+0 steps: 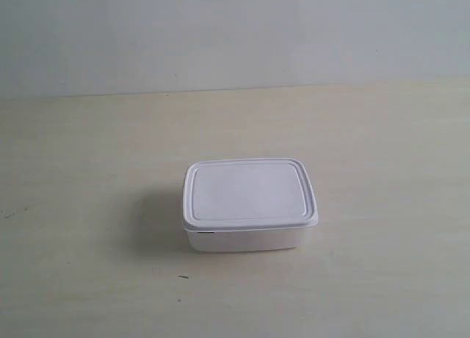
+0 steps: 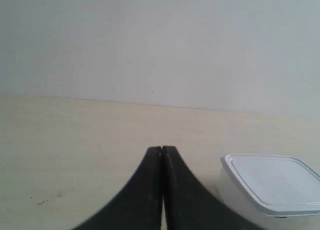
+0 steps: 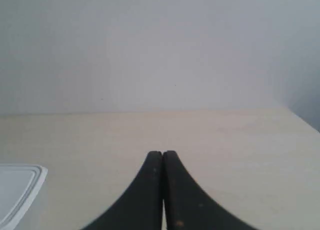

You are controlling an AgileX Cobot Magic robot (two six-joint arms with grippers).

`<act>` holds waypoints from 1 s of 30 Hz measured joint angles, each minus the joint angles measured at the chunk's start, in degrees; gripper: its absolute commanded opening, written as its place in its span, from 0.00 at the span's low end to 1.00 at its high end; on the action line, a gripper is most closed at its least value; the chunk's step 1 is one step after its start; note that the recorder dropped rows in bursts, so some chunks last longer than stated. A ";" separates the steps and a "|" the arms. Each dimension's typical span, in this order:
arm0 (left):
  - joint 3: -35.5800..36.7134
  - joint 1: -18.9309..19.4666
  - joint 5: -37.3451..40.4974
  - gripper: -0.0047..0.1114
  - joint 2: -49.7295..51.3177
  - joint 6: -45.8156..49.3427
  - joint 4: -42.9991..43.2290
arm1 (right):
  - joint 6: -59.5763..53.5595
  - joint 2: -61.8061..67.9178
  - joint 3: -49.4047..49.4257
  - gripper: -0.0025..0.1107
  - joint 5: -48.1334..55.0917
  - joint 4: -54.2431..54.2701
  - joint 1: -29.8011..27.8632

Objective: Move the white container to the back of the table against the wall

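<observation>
The white container (image 1: 250, 203) stands lidded on the pale beige table (image 1: 88, 176), near the front and middle of the exterior view, well short of the grey-white wall (image 1: 235, 29). No arm shows in the exterior view. My left gripper (image 2: 162, 149) is shut with nothing in it, and the white container (image 2: 272, 187) sits off to one side of it, apart from the black fingers. My right gripper (image 3: 162, 153) is also shut and empty; only a corner of the white container (image 3: 17, 190) shows at that view's edge.
The table (image 2: 75, 140) runs back to the wall (image 2: 160, 40) with a straight seam between them. A few tiny dark specks (image 1: 183, 277) mark the tabletop near the front. In the right wrist view the table's side edge (image 3: 302, 121) shows.
</observation>
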 measured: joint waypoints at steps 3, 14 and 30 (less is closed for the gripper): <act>0.00 0.00 -0.99 0.04 0.00 -0.55 0.00 | 2.30 0.00 0.00 0.02 -3.21 0.00 0.00; 0.00 0.00 -7.94 0.04 0.00 -3.35 -0.23 | 26.37 0.00 0.00 0.02 -7.91 0.00 0.00; -10.67 -0.68 -10.83 0.04 17.44 -9.23 2.93 | 32.00 15.87 -16.18 0.02 4.45 -4.46 1.65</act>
